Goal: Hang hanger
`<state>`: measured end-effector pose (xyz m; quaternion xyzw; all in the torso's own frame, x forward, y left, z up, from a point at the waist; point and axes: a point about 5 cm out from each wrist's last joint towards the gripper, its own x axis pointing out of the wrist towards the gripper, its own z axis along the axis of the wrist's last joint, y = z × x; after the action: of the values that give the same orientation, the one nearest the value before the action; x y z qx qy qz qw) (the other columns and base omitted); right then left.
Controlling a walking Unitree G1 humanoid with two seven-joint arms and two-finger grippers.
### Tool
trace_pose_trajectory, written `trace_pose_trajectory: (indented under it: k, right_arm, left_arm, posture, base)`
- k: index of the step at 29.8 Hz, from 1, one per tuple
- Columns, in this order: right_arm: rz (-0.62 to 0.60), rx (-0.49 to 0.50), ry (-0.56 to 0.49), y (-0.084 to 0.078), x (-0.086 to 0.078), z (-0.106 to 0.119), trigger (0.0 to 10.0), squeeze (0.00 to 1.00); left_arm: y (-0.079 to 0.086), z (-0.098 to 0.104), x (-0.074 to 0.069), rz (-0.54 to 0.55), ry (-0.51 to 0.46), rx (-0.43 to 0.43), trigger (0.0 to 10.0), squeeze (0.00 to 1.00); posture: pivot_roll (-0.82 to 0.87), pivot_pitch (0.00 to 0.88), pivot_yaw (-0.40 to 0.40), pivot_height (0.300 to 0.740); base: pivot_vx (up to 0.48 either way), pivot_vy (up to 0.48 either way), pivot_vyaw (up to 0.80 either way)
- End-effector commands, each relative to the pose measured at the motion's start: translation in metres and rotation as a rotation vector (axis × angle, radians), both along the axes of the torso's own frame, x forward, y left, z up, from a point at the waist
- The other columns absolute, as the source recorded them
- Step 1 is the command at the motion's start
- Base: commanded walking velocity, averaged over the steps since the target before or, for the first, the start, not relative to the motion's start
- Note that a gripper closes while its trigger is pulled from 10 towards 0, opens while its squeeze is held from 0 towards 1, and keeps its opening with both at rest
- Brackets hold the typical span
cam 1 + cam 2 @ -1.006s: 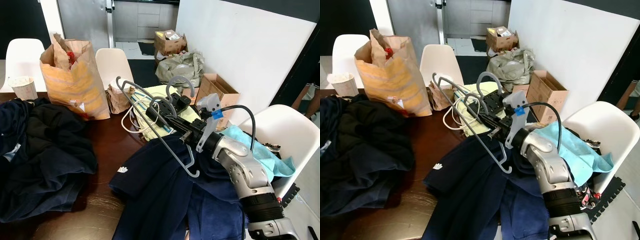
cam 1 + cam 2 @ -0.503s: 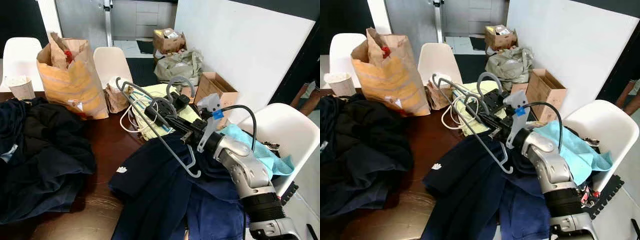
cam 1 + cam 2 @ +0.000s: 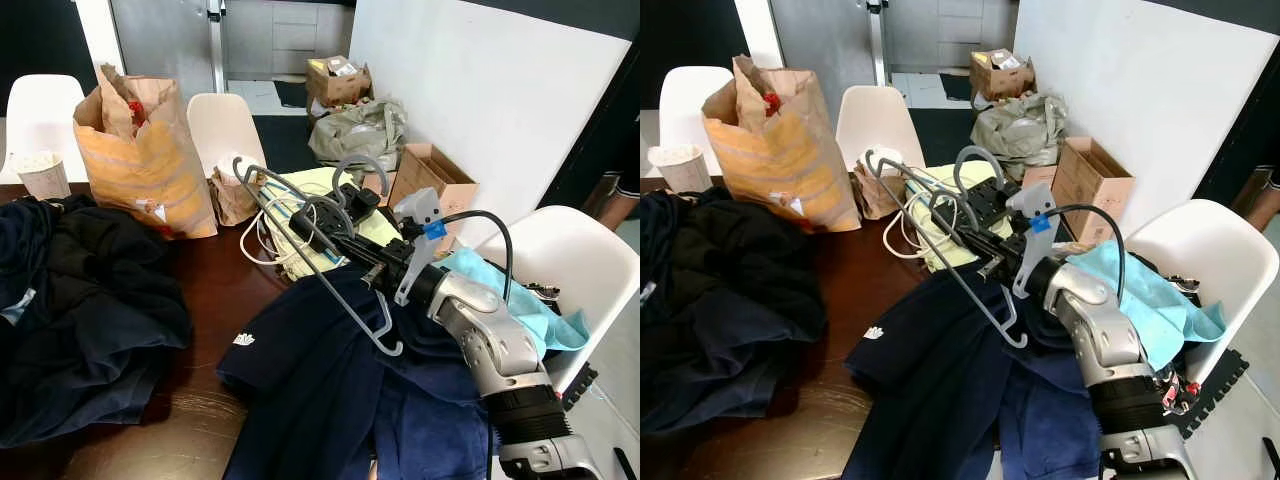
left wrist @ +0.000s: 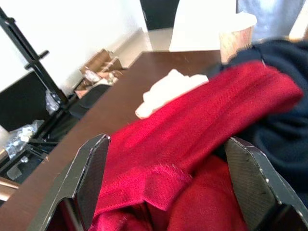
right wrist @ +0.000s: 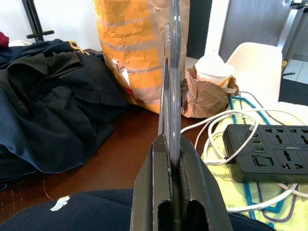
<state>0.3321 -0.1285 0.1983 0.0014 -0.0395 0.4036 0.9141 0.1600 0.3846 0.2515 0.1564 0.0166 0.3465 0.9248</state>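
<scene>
My right gripper (image 3: 318, 228) is shut on a thin grey wire hanger (image 3: 345, 298), held tilted above the dark wooden table (image 3: 215, 290). Its hook (image 3: 360, 160) curves up behind the fingers. In the right wrist view the hanger (image 5: 172, 72) stands edge-on, pinched between the two black fingers (image 5: 149, 192). A navy garment (image 3: 330, 390) lies crumpled on the table beneath the hanger. My left gripper (image 4: 173, 192) is open over a red garment (image 4: 192, 130), which lies between its fingers.
A brown and orange paper bag (image 3: 140, 150), a paper cup (image 3: 40, 175) and a pile of dark clothes (image 3: 80, 290) sit on the left. A black power strip (image 3: 350, 203) with white cable lies behind the hanger. White chairs (image 3: 570, 260), a teal cloth (image 3: 520, 300) and a cardboard box (image 3: 430, 180) stand on the right.
The view shifted slightly. The right gripper and hanger keep their pose. A person's legs at the far right edge have moved farther out of view.
</scene>
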Motion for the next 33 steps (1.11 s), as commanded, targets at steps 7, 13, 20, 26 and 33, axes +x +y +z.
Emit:
trace_pose_trajectory:
  k: [7, 13, 20, 26, 33]
  right_arm:
    - [-0.003, -0.003, -0.001, -0.001, 0.001, 0.001, 10.0, 0.0]
    - [-0.005, -0.005, -0.001, -0.002, 0.001, 0.001, 10.0, 0.0]
    - [-0.01, -0.008, -0.003, -0.004, 0.001, 0.002, 10.0, 0.0]
    - [-0.009, -0.009, -0.004, -0.004, 0.001, 0.002, 10.0, 0.0]
    - [-0.006, -0.01, -0.002, -0.003, 0.001, 0.002, 10.0, 0.0]
  left_arm:
    - [-0.001, 0.014, -0.001, 0.01, -0.031, 0.058, 9.7, 0.0]
    - [-0.006, 0.0, 0.004, -0.019, -0.004, 0.014, 3.5, 0.0]
    - [-0.008, -0.012, 0.006, -0.036, 0.053, -0.027, 4.2, 0.0]
    - [-0.014, -0.01, 0.009, -0.077, 0.055, 0.003, 8.3, 0.0]
    - [-0.024, -0.002, 0.015, -0.143, 0.025, 0.041, 10.0, 1.0]
  posture:
    - [0.04, 0.002, -0.07, 0.74]
    - [0.03, 0.005, -0.069, 0.74]
    - [0.03, 0.005, -0.07, 0.74]
    - [0.03, 0.007, -0.072, 0.74]
    - [0.03, 0.009, -0.074, 0.74]
  base:
    - [0.0, 0.0, 0.0]
    - [0.0, 0.0, 0.0]
    - [0.0, 0.0, 0.0]
    - [0.0, 0.0, 0.0]
    - [0.0, 0.0, 0.0]
